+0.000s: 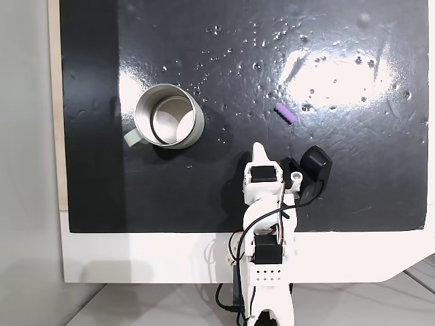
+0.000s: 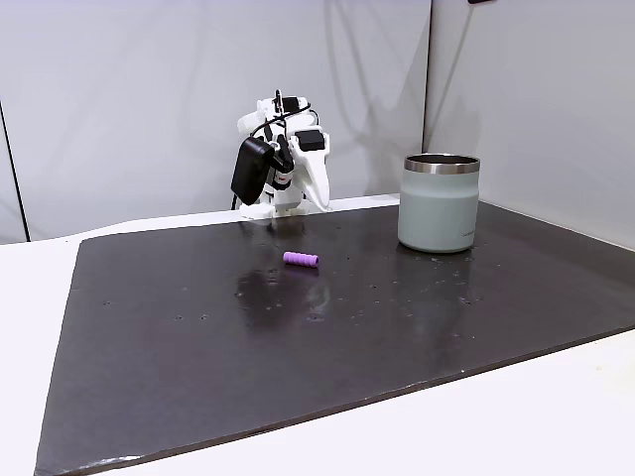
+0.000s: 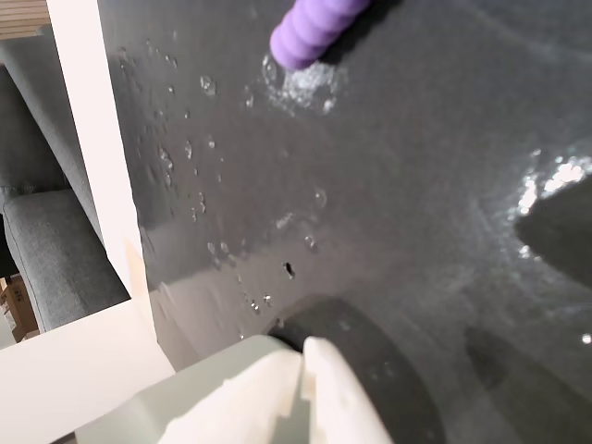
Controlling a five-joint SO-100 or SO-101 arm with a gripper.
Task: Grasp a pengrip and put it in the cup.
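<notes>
Mat: bare foreground, lower frame.
Pengrip: centre, lying flat, ungrasped.
Cup: upper right, upright, open-mouthed.
Gripper: folded back; grip state unclear.

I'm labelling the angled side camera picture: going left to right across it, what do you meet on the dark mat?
Gripper on the folded arm → purple pengrip lying on the mat → cup standing upright.

Top-down, low front, close wrist views share the mat.

Pengrip cropped at top edge
</notes>
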